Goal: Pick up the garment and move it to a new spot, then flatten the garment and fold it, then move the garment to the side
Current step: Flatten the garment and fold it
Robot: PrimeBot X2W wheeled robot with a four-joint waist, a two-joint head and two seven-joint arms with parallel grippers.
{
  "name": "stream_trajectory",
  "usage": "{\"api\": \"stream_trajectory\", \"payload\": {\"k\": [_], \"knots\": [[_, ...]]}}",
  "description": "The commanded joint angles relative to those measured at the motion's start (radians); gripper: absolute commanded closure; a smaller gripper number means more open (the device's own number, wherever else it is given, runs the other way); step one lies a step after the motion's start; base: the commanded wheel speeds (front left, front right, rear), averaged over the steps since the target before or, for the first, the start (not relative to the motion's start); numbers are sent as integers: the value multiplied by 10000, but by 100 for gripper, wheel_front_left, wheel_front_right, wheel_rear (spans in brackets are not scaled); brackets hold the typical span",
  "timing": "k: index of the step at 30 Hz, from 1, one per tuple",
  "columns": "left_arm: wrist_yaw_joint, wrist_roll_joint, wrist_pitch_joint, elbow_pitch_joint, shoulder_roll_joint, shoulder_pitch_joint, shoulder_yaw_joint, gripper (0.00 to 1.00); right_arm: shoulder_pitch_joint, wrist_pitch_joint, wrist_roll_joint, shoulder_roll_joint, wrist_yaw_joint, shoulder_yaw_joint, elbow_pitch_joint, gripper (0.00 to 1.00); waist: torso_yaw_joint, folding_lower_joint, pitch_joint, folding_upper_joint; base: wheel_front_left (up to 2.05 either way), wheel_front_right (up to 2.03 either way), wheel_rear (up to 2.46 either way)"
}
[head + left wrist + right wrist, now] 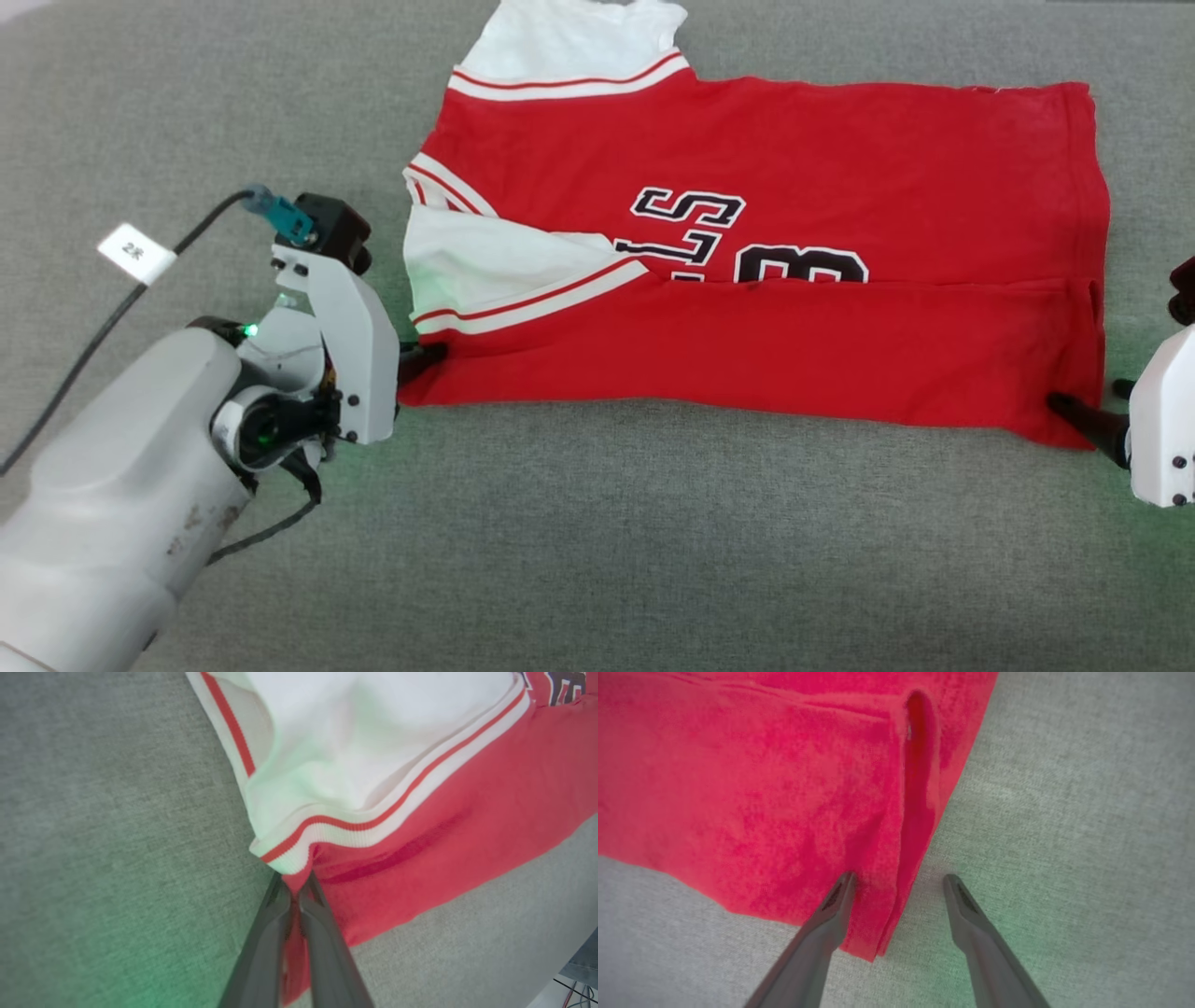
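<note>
Left pincer (295, 885) pinching garment (444, 826) corner in wrist view, right pincer (899, 879) spread astride hem, head view showing black lettering (709, 233).

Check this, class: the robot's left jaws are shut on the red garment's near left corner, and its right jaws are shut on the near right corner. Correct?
Not quite: the right jaws are open, not shut, astride the near right corner of the garment, as the right wrist view shows. The left jaws are shut on the near left corner.
</note>
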Motion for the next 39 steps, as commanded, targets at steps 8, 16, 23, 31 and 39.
{"api": "stream_trajectory", "payload": {"k": [8,16,23,31,39], "knots": [[-82,-217,-203,-34,-107,698,-266,100,396,-250,440,-138,-4,145,275,100,4,0,-681,0,0,0,0],[115,-367,-683,-1283,597,1683,-193,100,1463,-92,858,-575,-4,-100,-373,100,67,0,-1293,0,0,0,0],[772,-380,-1060,-2974,1277,2767,-163,100,2515,84,1111,-921,-4,-557,-985,100,159,0,-1375,0,0,0,0],[1636,-370,-1477,-4526,1830,3659,-54,100,3484,61,1026,-804,-4,-1258,-1682,80,295,0,-1374,0,0,0,0],[2379,-411,-3107,-5422,2221,4145,980,0,3202,-1120,578,-72,-4,-2358,-2574,0,256,0,-1423,0,0,0,0]]}}
